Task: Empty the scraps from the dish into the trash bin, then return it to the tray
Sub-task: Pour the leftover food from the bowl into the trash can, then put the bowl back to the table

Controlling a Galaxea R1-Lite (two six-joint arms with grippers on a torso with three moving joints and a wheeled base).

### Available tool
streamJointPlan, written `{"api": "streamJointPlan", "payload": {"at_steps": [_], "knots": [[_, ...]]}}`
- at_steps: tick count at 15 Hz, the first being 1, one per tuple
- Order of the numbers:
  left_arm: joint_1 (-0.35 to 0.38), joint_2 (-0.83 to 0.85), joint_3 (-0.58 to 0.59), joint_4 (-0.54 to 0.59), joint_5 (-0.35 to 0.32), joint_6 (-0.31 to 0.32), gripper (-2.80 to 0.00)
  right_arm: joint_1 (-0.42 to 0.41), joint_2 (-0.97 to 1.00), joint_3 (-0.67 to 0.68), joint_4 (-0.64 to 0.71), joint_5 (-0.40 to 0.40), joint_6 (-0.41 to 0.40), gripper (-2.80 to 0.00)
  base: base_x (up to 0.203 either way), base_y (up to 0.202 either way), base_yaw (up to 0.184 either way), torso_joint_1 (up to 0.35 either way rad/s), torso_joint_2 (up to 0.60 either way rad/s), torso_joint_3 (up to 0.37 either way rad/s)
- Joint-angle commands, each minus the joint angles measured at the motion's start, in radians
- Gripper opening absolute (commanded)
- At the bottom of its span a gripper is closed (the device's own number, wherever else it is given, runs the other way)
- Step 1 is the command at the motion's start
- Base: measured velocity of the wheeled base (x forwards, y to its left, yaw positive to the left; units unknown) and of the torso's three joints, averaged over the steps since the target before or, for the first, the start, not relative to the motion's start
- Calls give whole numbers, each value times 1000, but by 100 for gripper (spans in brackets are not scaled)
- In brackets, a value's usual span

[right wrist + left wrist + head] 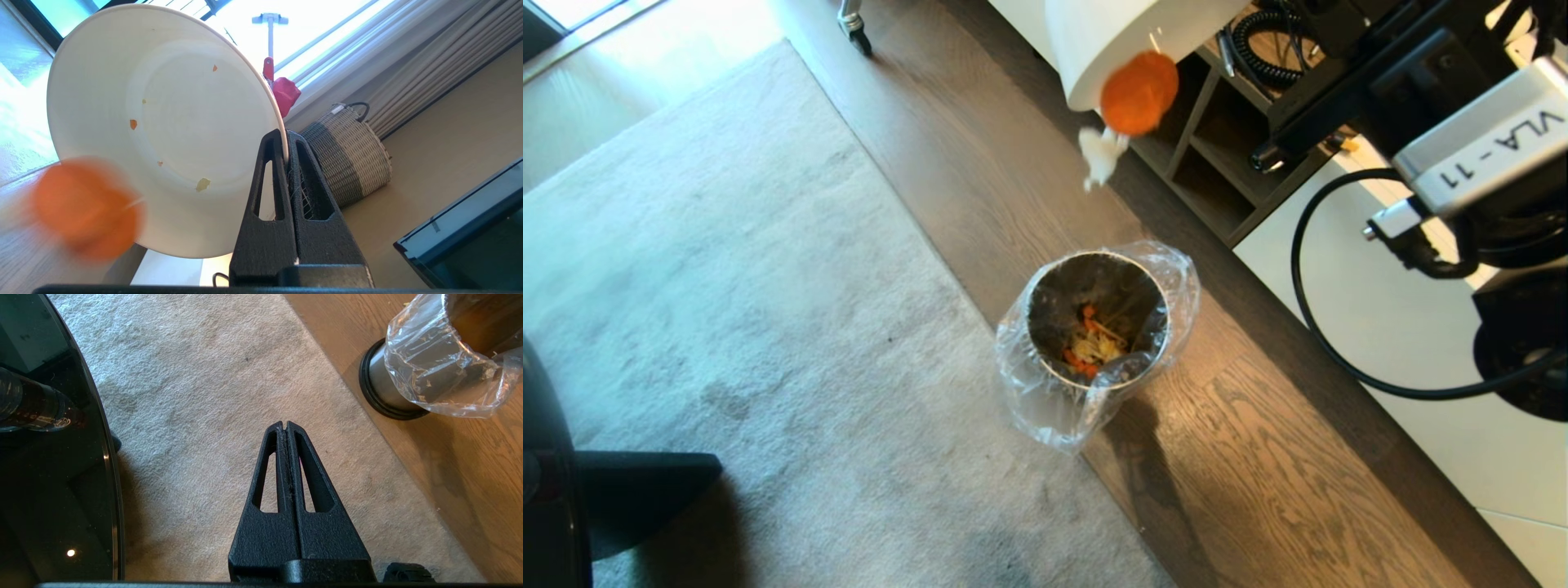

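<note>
R gripper (286,141) clamped on rim of dish (163,122), tipped up above trash bin (1098,318). Scraps (1139,91) mid-air at dish lip; few bits stuck inside. Bin on wood floor near rug (727,310) edge, holds mixed pieces. L gripper (285,425) closed, empty, over rug.

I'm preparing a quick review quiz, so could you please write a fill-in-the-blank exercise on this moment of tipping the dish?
1. The right gripper is shut on the rim of the white ____.
2. An orange slice falls toward the trash bin, which is lined with a clear ____ bag.
3. The bin stands on the ____ floor beside the rug.
4. The left gripper hangs shut over the ____.

Missing words: dish; plastic; wooden; rug
</note>
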Motion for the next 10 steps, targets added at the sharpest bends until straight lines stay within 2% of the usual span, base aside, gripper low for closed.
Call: {"api": "streamJointPlan", "payload": {"at_steps": [1,7,10], "knots": [[0,0,0,-1,1,-1,-280,5,-10,2,-46,4,-8,-280,0,0,0,0,0,0],[0,0,0,-1,1,-1,-280,3,-19,13,-44,-1,-6,-280,0,0,0,0,0,0],[0,0,0,-1,1,-1,-280,4,-17,30,-45,-72,8,-280,0,0,0,0,0,0]]}}
